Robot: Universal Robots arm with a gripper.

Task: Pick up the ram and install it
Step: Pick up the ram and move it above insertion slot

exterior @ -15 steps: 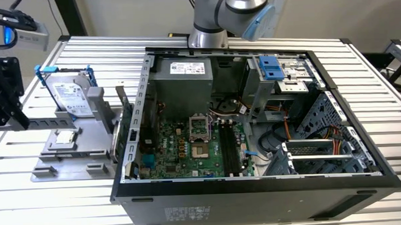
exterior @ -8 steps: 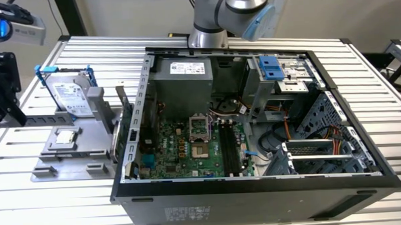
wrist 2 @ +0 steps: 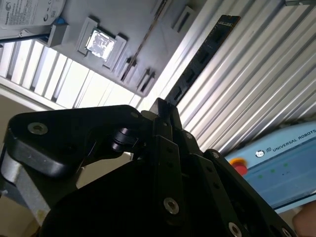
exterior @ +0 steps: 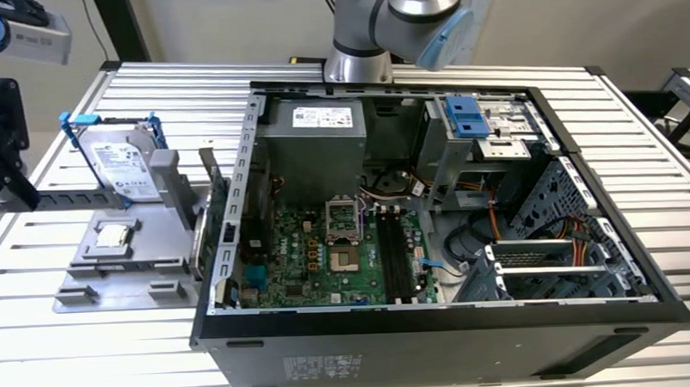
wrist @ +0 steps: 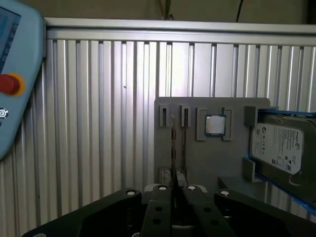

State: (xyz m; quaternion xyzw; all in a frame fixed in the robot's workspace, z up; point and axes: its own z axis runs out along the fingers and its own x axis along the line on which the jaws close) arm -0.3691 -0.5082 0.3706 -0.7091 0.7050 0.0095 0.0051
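Your gripper (wrist 2: 163,105) is clamped on the ram (wrist 2: 201,55): in the second wrist view its two black fingers (wrist 2: 170,148) are pressed together around the middle of the stick, and one part of the dark, chip-lined board reaches straight out past the fingertips. In the first wrist view you see the same ram edge-on, a thin line rising from the closed fingertips, with the grey fixture tray (wrist: 197,158) behind it. That tray carries a processor chip (wrist: 215,125) and a hard drive (wrist: 281,148) in a blue frame. In the exterior view the gripper sits at the picture's far left edge, and the ram shows as a grey strip lying roughly level and pointing toward the exterior view's right, across the lower part of the hard drive and seemingly above the tray; whether it touches the tray cannot be told. The open computer case (exterior: 442,321) lies to the exterior view's right of the tray on the slatted table (exterior: 75,358). Its long black memory slots (exterior: 395,252) are well apart from the gripper. They run from near to far in that picture, so the held stick's long axis looks roughly crosswise to them.
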